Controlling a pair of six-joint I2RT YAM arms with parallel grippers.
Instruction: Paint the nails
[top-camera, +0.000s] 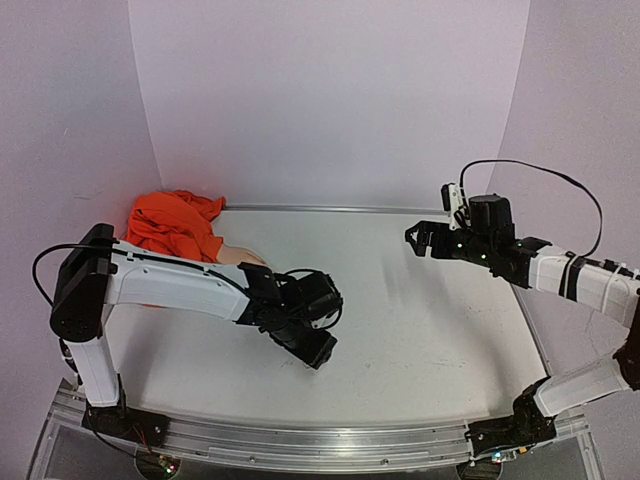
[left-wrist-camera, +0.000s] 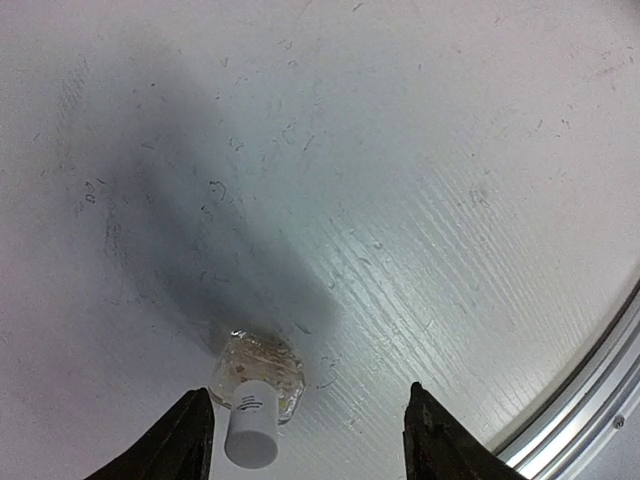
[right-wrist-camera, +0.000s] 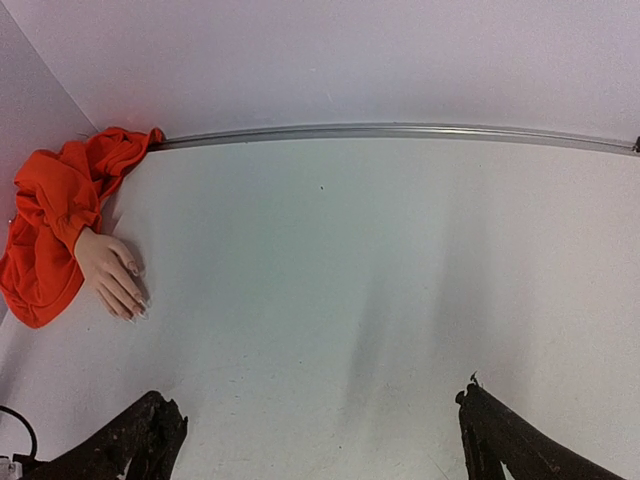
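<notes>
The nails (right-wrist-camera: 138, 303) are tiny tips on a pale peach mannequin hand (right-wrist-camera: 112, 278) that lies flat at the far left, its wrist in an orange cloth sleeve (right-wrist-camera: 48, 230). In the top view my left arm covers most of the hand (top-camera: 246, 257). My left gripper (left-wrist-camera: 305, 432) points down at the table with its jaws apart. A small clear bottle (left-wrist-camera: 258, 372) with a white cap (left-wrist-camera: 250, 436) stands between them, close to the left finger (left-wrist-camera: 188, 440). My right gripper (right-wrist-camera: 320, 440) hovers open and empty at the right, well away from the hand.
The orange cloth (top-camera: 175, 224) bunches in the back left corner against the wall. A metal rail (right-wrist-camera: 400, 131) runs along the table's far edge, and another rail (left-wrist-camera: 590, 400) runs along its near edge.
</notes>
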